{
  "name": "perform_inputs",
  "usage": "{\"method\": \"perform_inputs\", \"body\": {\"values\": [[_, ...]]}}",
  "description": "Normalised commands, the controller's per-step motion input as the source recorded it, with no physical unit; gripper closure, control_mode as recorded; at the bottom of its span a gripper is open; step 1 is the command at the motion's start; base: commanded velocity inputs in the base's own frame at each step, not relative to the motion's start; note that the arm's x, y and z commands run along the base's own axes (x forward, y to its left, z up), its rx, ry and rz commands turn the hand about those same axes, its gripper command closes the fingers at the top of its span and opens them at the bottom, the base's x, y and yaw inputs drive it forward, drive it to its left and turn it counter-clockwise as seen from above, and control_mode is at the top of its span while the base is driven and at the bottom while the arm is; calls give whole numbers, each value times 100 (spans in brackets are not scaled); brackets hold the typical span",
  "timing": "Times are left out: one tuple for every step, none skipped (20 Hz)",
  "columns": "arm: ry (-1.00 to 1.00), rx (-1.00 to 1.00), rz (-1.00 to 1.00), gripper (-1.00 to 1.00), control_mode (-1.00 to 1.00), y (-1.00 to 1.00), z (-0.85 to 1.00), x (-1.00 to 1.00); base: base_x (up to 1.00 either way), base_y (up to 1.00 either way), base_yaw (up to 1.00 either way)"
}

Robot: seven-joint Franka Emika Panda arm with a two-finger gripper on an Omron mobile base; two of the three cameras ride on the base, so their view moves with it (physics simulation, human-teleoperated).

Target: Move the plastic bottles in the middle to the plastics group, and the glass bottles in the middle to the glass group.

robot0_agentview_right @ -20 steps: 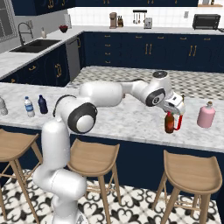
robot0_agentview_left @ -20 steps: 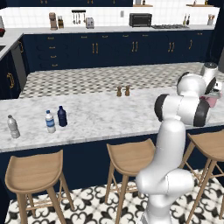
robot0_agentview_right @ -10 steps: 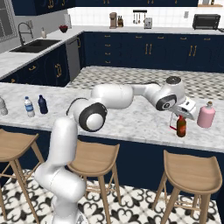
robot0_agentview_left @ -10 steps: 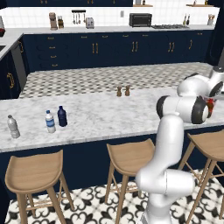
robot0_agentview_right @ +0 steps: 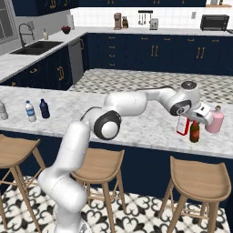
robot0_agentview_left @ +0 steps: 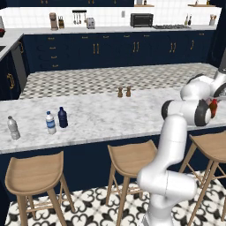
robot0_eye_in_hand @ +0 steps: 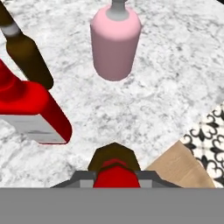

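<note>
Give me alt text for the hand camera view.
The gripper, shut on a slim brown bottle with a reddish neck, hangs over a marble counter. A pink bottle stands ahead; a red bottle and an amber bottle are alongside.

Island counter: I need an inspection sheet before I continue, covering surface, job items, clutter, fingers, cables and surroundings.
Surface: marble counter, no spills seen.
Job's things: red bottle stands near the pink bottle and amber bottle. The navy bottle is beside the labelled water bottle, with the grey bottle further along.
Clutter: two brown shakers mid-counter.
Grippers: gripper has its fingers shut on the brown bottle with reddish neck.
Cables: nothing seen.
Surroundings: wooden stools in front, toaster oven on the back counter.
</note>
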Motion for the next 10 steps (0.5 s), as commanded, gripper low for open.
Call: {"method": "perform_inputs", "body": {"values": [[0,0,0,100,-100,-7,-4,39,0,0,0],[0,1,0,100,-100,-4,-7,37,0,0,0],[0,3,0,100,-100,0,-10,36,0,0,0],[0,3,0,100,-100,0,-14,31,0,0,0],[0,5,0,100,-100,0,-14,31,0,0,0],[0,5,0,100,-100,0,-15,31,0,0,0],[0,6,0,100,-100,0,-17,29,0,0,0],[0,5,0,100,-100,-3,-20,18,0,0,0],[0,3,0,100,-100,0,-32,9,0,0,0],[0,1,0,100,-100,-8,-35,0,0,0,0]]}}
